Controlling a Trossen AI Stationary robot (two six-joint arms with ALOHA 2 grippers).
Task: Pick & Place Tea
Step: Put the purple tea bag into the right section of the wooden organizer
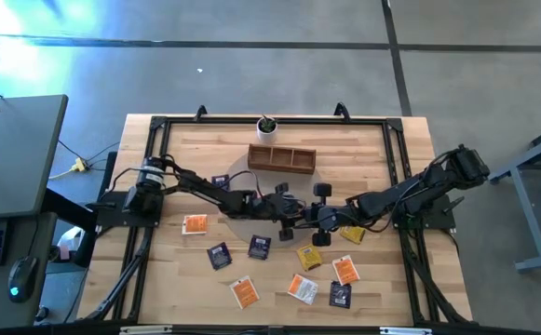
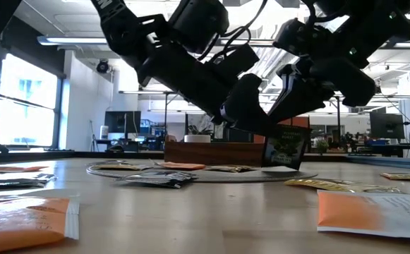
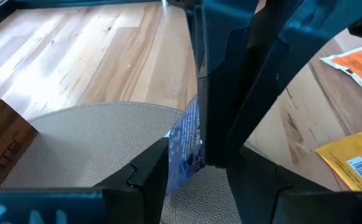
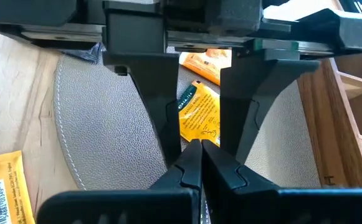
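My two arms meet at mid-table over the round grey mat (image 4: 100, 124), near side of the wooden tray (image 1: 282, 158). Between them one dark sachet (image 2: 284, 148) stands on edge upon the mat. My right pincer (image 4: 193, 158) is pinched closed on that sachet's edge; my left pincer (image 3: 196, 165) stands spread around it. Other sachets (image 1: 300, 288) lie scattered nearer, apart from both pincers.

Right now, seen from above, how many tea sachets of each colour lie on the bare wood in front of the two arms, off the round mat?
Orange sachets: 4
Dark purple sachets: 2
Yellow sachets: 2
Total: 8
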